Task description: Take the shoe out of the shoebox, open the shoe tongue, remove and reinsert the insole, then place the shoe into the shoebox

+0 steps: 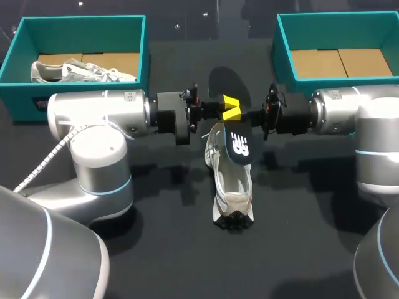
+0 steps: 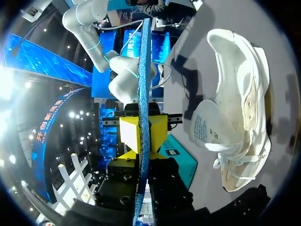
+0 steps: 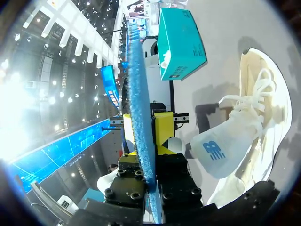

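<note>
left shoebox (image 1: pixel 81 23), left of the shoe (image 1: pixel 227 187), holds a second sneaker (image 1: pixel 81 71). shoe is out on the bench (image 1: pixel 162 249), tongue (image 3: pixel 214 153) open. insole (image 2: pixel 144 70) out, just above the shoe, left jaws and right jaws both clamped on it. to do, I'd say: reinsert, rebox. right shoebox (image 1: pixel 283 50) is right of the shoe.

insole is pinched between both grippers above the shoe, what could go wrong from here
The left gripper and right gripper both clamp the thin insole at nearly one spot; when one releases, it could droop or slip out. The shoe sits unheld on the table, so pushing the insole in may shove it. The tongue could flop over the opening.
</note>
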{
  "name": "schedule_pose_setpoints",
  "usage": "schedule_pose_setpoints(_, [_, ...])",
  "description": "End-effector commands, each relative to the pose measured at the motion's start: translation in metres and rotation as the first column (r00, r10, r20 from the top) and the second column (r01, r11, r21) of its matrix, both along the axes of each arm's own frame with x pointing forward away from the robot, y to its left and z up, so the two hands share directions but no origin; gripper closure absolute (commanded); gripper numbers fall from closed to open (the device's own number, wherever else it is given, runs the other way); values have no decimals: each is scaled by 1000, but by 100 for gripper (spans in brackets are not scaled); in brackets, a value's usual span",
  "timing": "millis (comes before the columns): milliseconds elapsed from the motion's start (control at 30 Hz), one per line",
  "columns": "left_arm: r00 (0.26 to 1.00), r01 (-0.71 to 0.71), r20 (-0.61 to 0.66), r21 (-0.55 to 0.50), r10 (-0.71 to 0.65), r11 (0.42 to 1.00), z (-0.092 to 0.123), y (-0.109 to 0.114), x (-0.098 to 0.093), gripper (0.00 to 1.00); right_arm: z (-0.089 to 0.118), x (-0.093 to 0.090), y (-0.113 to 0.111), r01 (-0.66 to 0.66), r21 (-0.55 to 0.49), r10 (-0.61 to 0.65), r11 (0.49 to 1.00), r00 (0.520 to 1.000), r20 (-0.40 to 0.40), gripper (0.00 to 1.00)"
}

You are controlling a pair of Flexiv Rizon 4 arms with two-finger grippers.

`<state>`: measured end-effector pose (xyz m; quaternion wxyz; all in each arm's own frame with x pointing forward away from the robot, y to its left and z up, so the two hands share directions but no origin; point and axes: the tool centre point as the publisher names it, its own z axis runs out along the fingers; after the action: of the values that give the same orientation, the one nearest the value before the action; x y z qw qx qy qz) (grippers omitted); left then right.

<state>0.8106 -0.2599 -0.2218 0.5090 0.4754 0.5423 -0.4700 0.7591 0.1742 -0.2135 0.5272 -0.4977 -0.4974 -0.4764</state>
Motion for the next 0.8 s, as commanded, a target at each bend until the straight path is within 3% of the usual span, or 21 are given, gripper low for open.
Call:
schedule_pose_setpoints(33, [1000,-2,3,1,2,1000,-1,-2,0,100,-1,-1,1,1,-3,-1,1000,1000,-1,100])
schedule_pose_setpoints(200, [1000,-6,5,2,6,1000,-2,0,0,100,-2,-1,1,-2,-2,2,1000,1000,-1,100])
schedule_pose_setpoints(233, [1000,-6,5,1,6,1000,-2,1,-1,100,-2,-1,1,-3,-1,3,1000,1000,-1,86])
schedule_pose_setpoints(267, [1000,-7,5,0,7,1000,-1,2,-1,100,-2,-1,0,-5,1,5,1000,1000,-1,54])
schedule_pose_setpoints(300, [1000,-8,5,-1,8,1000,-1,3,-2,100,-3,-1,0,-4,3,4,1000,1000,0,0])
schedule_pose_setpoints(800, [999,-11,-43,-10,10,1000,18,37,-31,100,1,-16,-57,34,-40,-26,999,980,196,0])
